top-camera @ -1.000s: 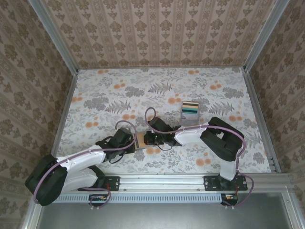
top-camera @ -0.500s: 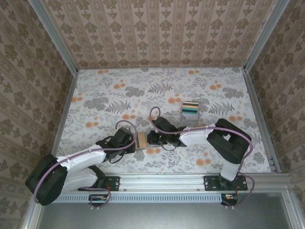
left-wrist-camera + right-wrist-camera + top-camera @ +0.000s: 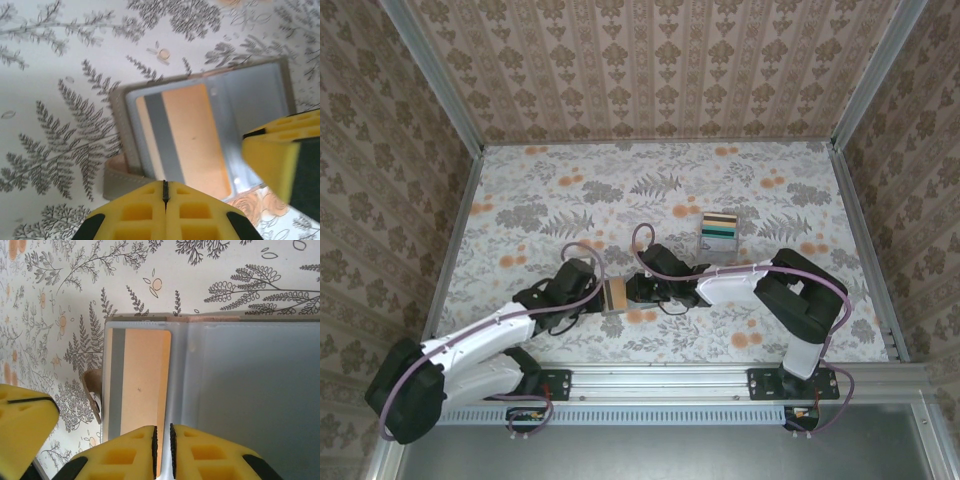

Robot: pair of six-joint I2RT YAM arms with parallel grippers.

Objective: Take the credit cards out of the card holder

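Left hand point(image 3: 165, 194): clenched; we see its yellow pads meet along one seam at the bottom middle of the left wrist view, over the holder's edge.
Right hand point(image 3: 162, 439): fingers nearly together, with a thin slit between them. We cannot tell whether they pinch anything. It sits at the bottom of the right wrist view, over the holder's middle fold.
Card holder point(image 3: 250, 385): open on the bench point(image 3: 770, 190), bluish-grey inside up; in the overhead view we find it lower middle, between both hands.
Credit card point(image 3: 142, 380): orange with a grey stripe, flat in the holder's left panel.
Clear box point(image 3: 719, 232): right of centre overhead, holding stacked coloured cards, well apart from the holder.
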